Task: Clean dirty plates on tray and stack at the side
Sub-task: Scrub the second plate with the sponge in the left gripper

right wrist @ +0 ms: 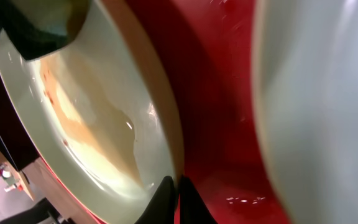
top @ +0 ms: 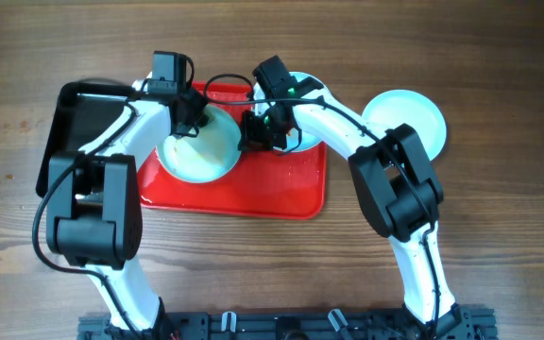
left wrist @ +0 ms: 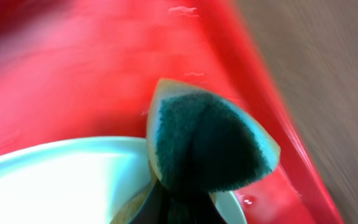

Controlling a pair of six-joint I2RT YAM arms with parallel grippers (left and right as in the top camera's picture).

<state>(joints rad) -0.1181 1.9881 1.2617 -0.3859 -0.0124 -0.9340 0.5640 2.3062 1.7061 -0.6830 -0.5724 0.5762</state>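
A pale plate (top: 196, 151) stands tilted on the red tray (top: 253, 194), with a watery brown smear on its face (right wrist: 98, 124). My right gripper (top: 253, 132) is shut on its rim (right wrist: 178, 186). My left gripper (top: 194, 121) is shut on a green-and-yellow sponge (left wrist: 210, 143), which sits at the plate's upper edge (left wrist: 61, 180). A second plate (top: 306, 142) lies on the tray under my right arm and shows in the right wrist view (right wrist: 322, 93). A third plate (top: 414, 118) lies on the wooden table to the right of the tray.
A glossy black tray (top: 74, 123) lies against the red tray's left side, under my left arm. Water drops lie on the red tray (right wrist: 241, 199). The tray's raised rim (left wrist: 272, 112) borders bare wooden table.
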